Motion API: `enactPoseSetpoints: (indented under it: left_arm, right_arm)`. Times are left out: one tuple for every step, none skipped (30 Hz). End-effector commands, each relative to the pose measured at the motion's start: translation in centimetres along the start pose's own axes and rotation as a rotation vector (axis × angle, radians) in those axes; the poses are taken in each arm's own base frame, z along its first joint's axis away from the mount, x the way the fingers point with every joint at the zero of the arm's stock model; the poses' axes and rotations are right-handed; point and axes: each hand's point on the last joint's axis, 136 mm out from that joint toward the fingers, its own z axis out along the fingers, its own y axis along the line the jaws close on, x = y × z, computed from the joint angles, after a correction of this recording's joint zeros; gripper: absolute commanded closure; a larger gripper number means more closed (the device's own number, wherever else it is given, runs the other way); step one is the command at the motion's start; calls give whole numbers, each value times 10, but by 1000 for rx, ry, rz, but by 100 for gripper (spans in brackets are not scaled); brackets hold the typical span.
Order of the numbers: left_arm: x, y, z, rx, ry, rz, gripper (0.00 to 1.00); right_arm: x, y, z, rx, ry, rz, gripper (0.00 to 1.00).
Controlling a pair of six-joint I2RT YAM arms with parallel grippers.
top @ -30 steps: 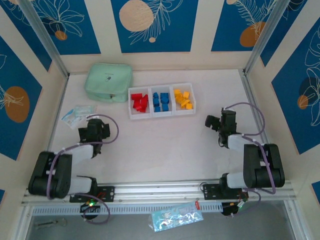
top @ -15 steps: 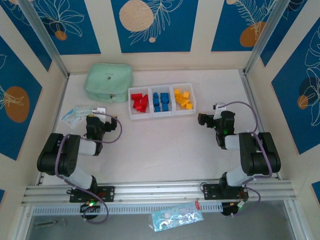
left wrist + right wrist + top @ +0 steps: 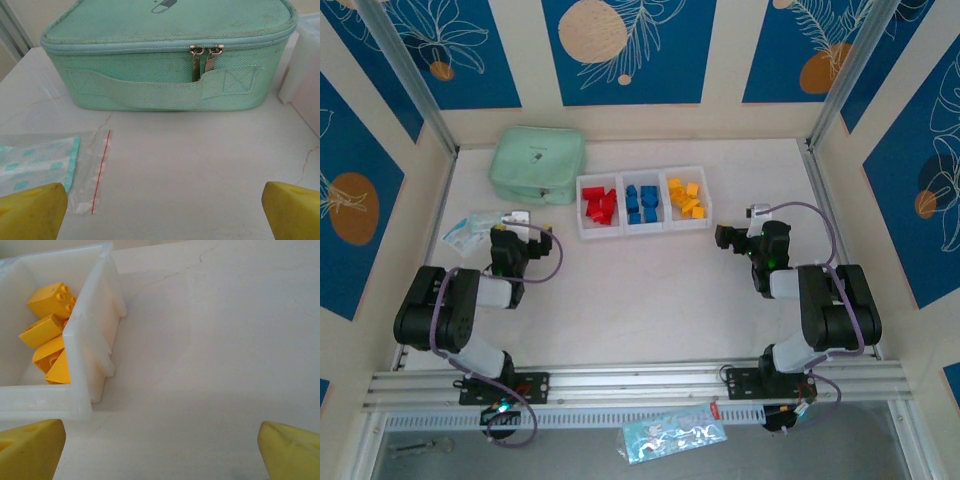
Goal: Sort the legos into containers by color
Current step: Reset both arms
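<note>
Legos sorted red, blue and yellow, one colour per bin, in the containers at far centre of the tabletop. Left hand spread, empty, facing green pouch. Right hand spread, empty, near the containers' right corner.

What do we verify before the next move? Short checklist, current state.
1. Red legos alone in left bin: ok.
2. Blue legos alone in middle bin: ok.
3. Yellow legos alone in right bin: ok.
4. Left fingers open, empty: ok.
5. Right fingers open, empty: ok.
6. Right fingers clear of right bin's corner: close, cannot tell.
</note>
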Motion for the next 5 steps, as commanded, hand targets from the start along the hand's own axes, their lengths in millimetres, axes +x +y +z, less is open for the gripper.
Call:
enactPoseSetpoints:
  left_arm:
    - [-3, -5, 1, 36, -8, 11, 1]
    - [-3, -6, 1, 44, -9, 13, 1]
    - [-3, -7, 1, 46, -8, 14, 1]
    - [-3, -7, 1, 46, -8, 14, 1]
    - [-3, -7, 1, 47, -7, 14, 1]
  right_arm:
    - [-15, 3, 2, -21, -38, -19, 1]
    - [-15, 3, 2, -20, -40, -20, 1]
    - [-15, 3, 2, -21, -40, -20, 1]
    - [-16, 3, 2, -22, -43, -20, 1]
    - [-16, 3, 1, -22, -46, -22, 1]
